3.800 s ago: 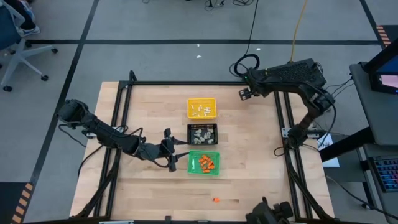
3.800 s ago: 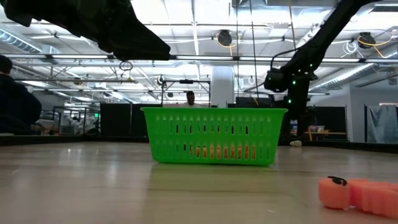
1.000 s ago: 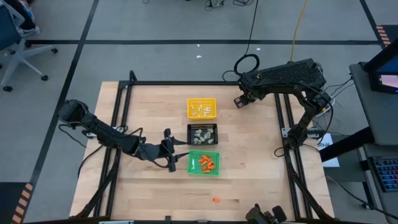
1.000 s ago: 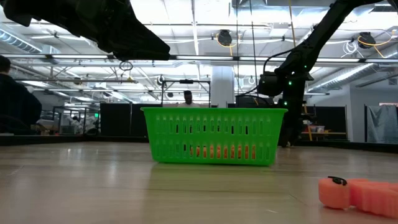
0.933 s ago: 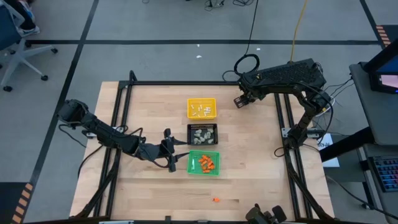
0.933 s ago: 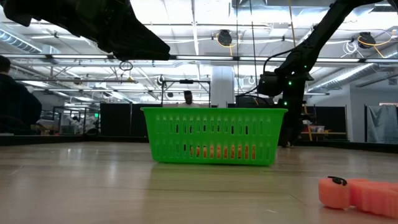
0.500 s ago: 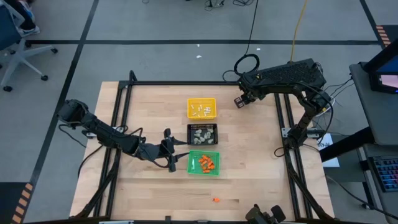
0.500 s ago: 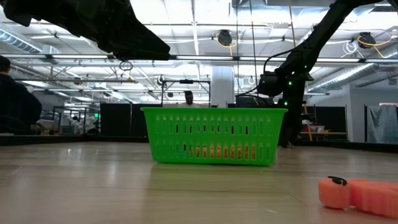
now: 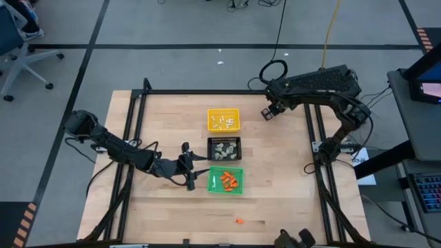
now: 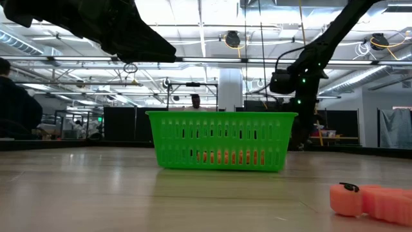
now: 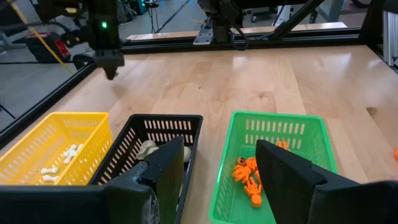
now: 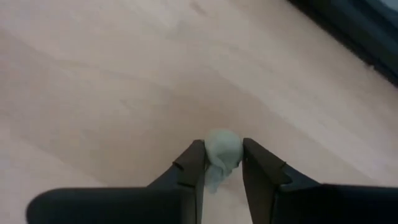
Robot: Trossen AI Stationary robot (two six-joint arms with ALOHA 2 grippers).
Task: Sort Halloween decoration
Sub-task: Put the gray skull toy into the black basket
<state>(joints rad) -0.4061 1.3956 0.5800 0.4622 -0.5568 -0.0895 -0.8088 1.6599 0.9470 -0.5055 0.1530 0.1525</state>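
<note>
Three small trays stand in a row mid-table: yellow (image 9: 224, 120) with thin white sticks (image 11: 62, 158), black (image 9: 224, 148) with beige-grey lumps (image 11: 148, 149), green (image 9: 226, 180) with orange bits (image 11: 249, 177). My right gripper (image 9: 268, 111) stands over bare wood at the far right, right of the yellow tray, shut on a beige-grey lump (image 12: 222, 149). My left gripper (image 11: 221, 180) hovers open and holds nothing, just left of the green tray. One orange piece (image 9: 239, 221) lies alone near the table's front edge. My right gripper pinches the lump's rounded upper part (image 12: 222, 144) between its two fingers, at their free ends. The fingers come steeply from above, pointing down. A thinner bit of the lump (image 12: 214, 177) trails below the pinch. Whether the lump is clear of the wood, I cannot tell.
A black metal frame (image 9: 138, 138) borders the table's left, far and right sides. Bare wood lies around the right gripper and to the right of the trays. In the low view the orange piece (image 10: 367, 200) lies close by, right of the green tray (image 10: 222, 140).
</note>
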